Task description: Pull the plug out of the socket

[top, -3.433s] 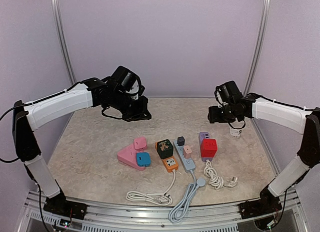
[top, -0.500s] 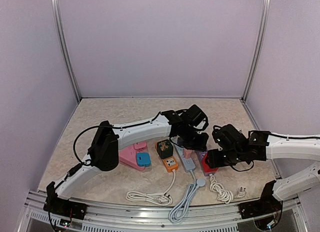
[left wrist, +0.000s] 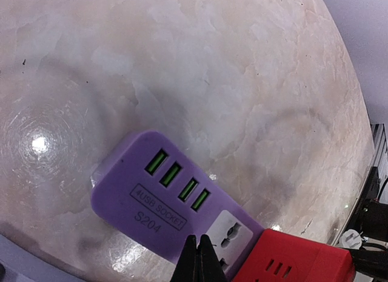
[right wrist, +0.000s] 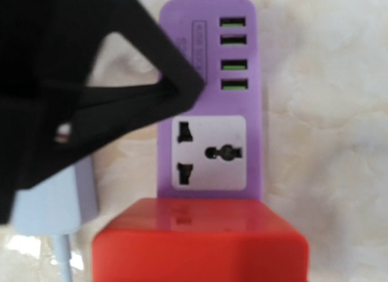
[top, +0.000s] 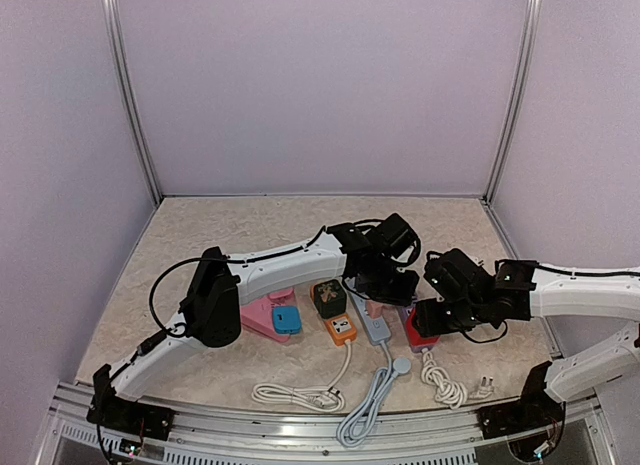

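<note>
My left hand point(left wrist: 197, 258) is clenched, its two slim black fingers pinched into one narrow wedge. The tip lies at the edge of the purple socket strip point(left wrist: 145, 197), just beside the strip's white socket face point(left wrist: 233, 230), though I cannot tell whether it presses or only hovers. The strip is a flat slab of matte plastic with rounded corners, carrying a row of four bright green USB slots point(left wrist: 179, 179) and an outlined label. The red plug point(right wrist: 200, 245), a smooth boxy block with softened edges, sits plugged into the end of the strip nearest my bases, butting against the white face. My right hand point(top: 420, 323) is down over this plug, and its fingers are closed on it, so it grasps the plug. A pale blue strip point(right wrist: 51, 203) lies beside the purple one on the glossy, cream, marble-patterned bench point(left wrist: 182, 70).
</note>
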Controlling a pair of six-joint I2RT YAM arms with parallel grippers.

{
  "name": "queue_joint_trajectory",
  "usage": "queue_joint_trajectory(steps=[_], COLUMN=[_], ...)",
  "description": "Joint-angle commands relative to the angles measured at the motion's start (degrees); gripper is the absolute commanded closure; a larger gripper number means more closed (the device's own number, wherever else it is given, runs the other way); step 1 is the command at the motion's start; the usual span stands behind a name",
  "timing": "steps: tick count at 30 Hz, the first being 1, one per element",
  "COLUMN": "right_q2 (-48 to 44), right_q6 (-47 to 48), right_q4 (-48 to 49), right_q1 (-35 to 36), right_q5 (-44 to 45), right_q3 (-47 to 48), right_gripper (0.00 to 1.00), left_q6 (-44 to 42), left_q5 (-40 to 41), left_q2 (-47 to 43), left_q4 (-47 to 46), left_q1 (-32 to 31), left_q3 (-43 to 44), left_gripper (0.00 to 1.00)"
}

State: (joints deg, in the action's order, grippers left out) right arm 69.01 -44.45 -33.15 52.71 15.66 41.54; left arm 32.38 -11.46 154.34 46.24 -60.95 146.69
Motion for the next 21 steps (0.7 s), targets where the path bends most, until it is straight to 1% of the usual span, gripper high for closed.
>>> queue_joint_trajectory(steps=[1, 5, 11, 14, 18, 21], right_q2=[-0.3, -1.3, -0.4, -0.4, 0.3, -1.2], right_q6=[1.1, 2.5, 3.7, 3.8, 3.0, 2.6], right_q4=[-5.3, -3.8, -1.9, 0.0, 0.7, 1.5], right_q1=[0.4, 0.5, 0.5, 0.5, 0.5, 0.4], right_q5=[3.0, 3.9, 4.4, 3.9, 3.0, 2.6], right_q3=[0.9, 2.3, 4.0, 3.6, 3.1, 2.1], right_gripper=[0.69, 0.69, 0.70, 0.70, 0.71, 0.71], left_q6=[-1.6, -1.9, -2.4, -2.5, -3.0, -3.0], left_q5=[1.8, 1.9, 1.9, 1.8, 2.3, 2.4], left_q2=[4.4, 5.2, 6.9, 7.0, 6.6, 7.0], left_q4=[5.3, 5.9, 7.4, 7.6, 7.3, 7.4], left_q1=[-0.3, -0.5, -0.7, -0.7, -0.6, -0.5], left_q3=[-0.3, -0.2, 1.1, 1.1, 1.3, 1.7], left_gripper=[1.00, 1.00, 1.00, 1.00, 0.97, 0.97])
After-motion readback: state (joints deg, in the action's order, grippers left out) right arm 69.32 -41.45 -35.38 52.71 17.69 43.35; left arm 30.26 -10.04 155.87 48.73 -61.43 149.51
